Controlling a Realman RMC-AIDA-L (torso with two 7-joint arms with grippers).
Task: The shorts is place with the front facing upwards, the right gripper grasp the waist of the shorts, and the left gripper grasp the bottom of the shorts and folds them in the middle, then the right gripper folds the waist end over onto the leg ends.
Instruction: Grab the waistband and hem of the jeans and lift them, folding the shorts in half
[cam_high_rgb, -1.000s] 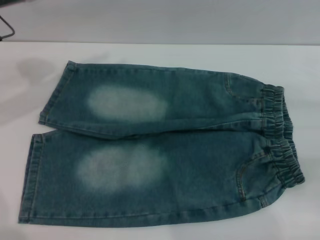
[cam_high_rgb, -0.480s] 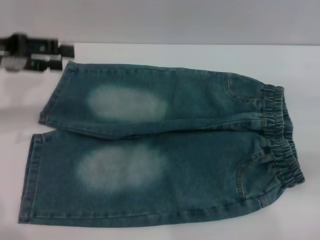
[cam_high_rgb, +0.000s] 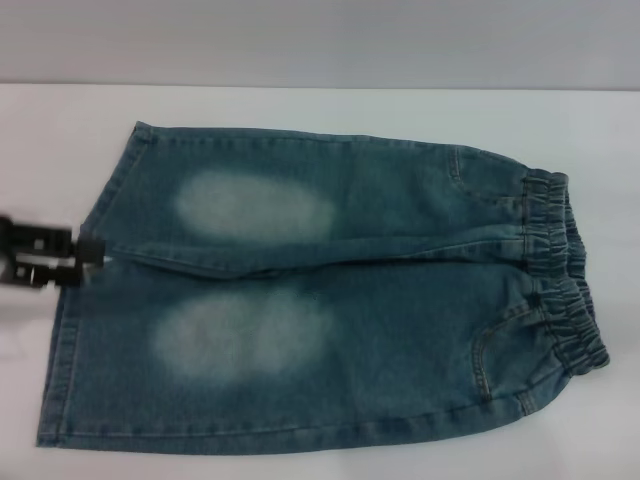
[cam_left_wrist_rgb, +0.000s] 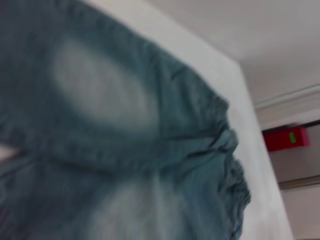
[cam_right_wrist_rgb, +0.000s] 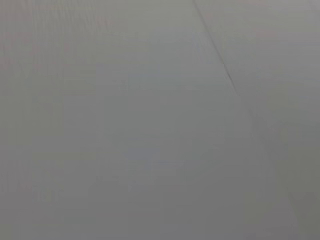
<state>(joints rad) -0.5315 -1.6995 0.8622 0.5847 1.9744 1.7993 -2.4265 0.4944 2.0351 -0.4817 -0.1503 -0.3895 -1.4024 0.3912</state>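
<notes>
My shorts (cam_high_rgb: 320, 290) lay flat on the white table (cam_high_rgb: 330, 105), front side up. The near leg (cam_high_rgb: 250, 360) was closest to me, with a pale patch (cam_high_rgb: 240, 335) on it. The far leg (cam_high_rgb: 290, 205) lay just behind it, with its own pale patch (cam_high_rgb: 255, 207). The two legs touched along the middle. The stretchy waist (cam_high_rgb: 560, 265) was on my right side. The leg ends (cam_high_rgb: 62, 340) were on my left side.

My left gripper (cam_high_rgb: 88, 255) was above the left edge of the shorts, right where the two leg ends met. Its black fingers (cam_high_rgb: 45, 256) pointed toward the cloth and their tips were in the air above the hem. The tips were open, and they did not have hold of the cloth.

My left wrist camera looked along the shorts (cam_left_wrist_rgb: 115, 145) from close by, toward the waist (cam_left_wrist_rgb: 235, 175). I could not see my right gripper.
</notes>
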